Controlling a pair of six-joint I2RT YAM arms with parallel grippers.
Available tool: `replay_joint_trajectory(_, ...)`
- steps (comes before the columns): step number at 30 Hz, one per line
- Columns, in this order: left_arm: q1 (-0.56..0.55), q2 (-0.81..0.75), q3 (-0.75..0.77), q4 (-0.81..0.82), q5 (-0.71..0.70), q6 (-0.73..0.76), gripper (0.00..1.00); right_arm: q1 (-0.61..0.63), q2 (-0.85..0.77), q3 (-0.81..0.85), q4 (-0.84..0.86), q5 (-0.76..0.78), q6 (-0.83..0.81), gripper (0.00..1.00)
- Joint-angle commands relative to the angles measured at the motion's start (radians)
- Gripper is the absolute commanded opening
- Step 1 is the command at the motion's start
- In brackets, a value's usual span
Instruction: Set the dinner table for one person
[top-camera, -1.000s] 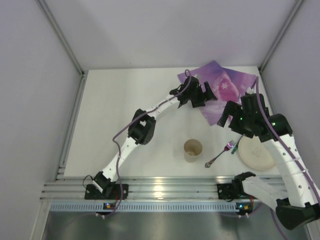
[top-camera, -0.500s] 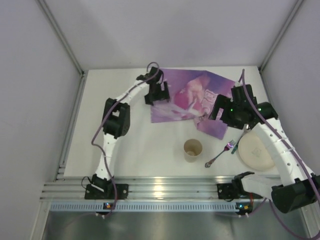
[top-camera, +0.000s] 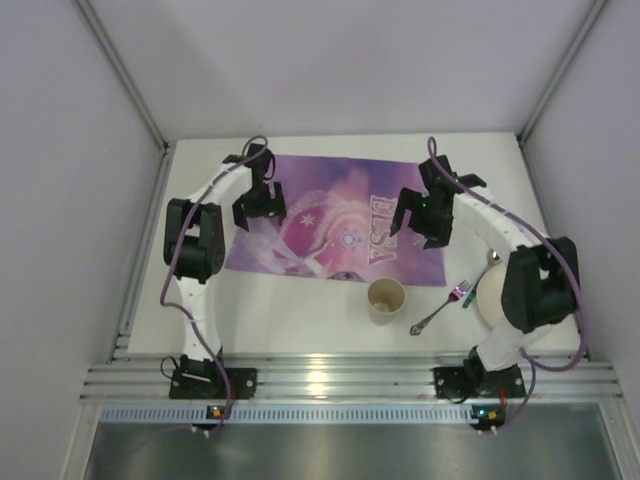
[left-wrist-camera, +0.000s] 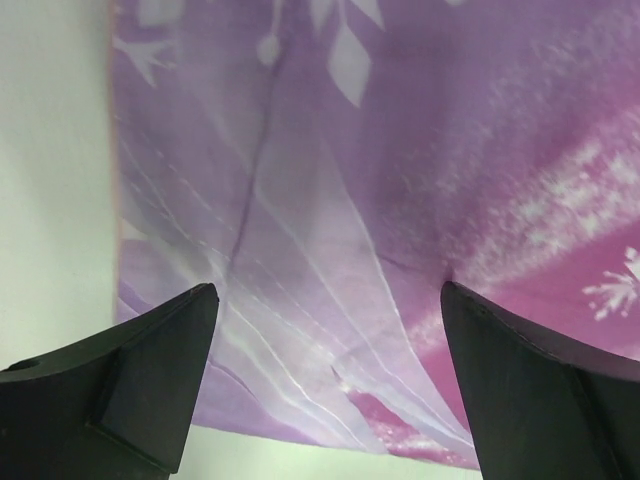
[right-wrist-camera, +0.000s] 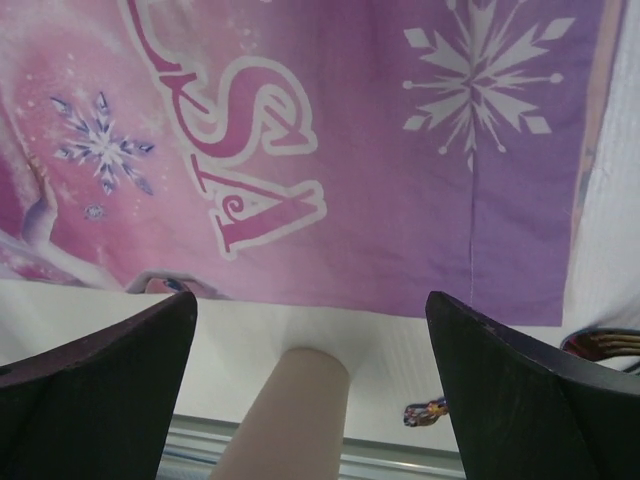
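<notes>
The left hand (top-camera: 260, 207), spread wide and empty, hangs over the left end of the purple placemat (top-camera: 330, 225). The right hand (top-camera: 420, 220), equally wide and empty, hangs over its right end. The white counter (top-camera: 290, 310) lies beneath both, with a cup (top-camera: 386, 298) near the right hand, towards its base.

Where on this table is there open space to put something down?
Bare table lies along the placemat's near side, between the left arm and the cup. The placemat's middle is free too. The near right is crowded: cup, fork, plate.
</notes>
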Motion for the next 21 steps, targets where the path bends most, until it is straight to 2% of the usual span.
replay_joint_trajectory(1,-0.005,-0.082,0.045,-0.079,0.043,-0.026,0.99,-0.008,0.077,0.13,0.039,-0.058,0.004,0.98)
replay_joint_trajectory(5,-0.009,-0.183,-0.029,-0.089,0.132,-0.111,0.99,-0.011,0.085,0.228,0.028,-0.014,-0.065,0.99)
replay_joint_trajectory(7,-0.009,-0.265,-0.188,-0.079,0.115,-0.167,0.99,-0.008,0.074,0.279,0.008,0.017,-0.103,1.0)
replay_joint_trajectory(8,-0.009,-0.301,-0.189,-0.064,0.115,-0.186,0.99,-0.009,0.072,0.297,-0.006,0.026,-0.114,1.0)
replay_joint_trajectory(11,-0.009,-0.405,-0.428,0.042,0.107,-0.2,0.99,-0.009,0.056,0.348,-0.07,0.054,-0.15,0.99)
replay_joint_trajectory(14,-0.004,-0.393,-0.505,0.088,0.115,-0.18,0.99,-0.009,0.005,0.348,-0.096,0.075,-0.17,1.0)
replay_joint_trajectory(19,0.004,-0.387,-0.632,0.23,0.247,-0.226,0.99,-0.012,-0.063,0.317,-0.122,0.077,-0.197,1.0)
replay_joint_trajectory(21,0.004,-0.389,-0.669,0.276,0.275,-0.238,0.99,-0.02,-0.09,0.313,-0.142,0.133,-0.194,0.99)
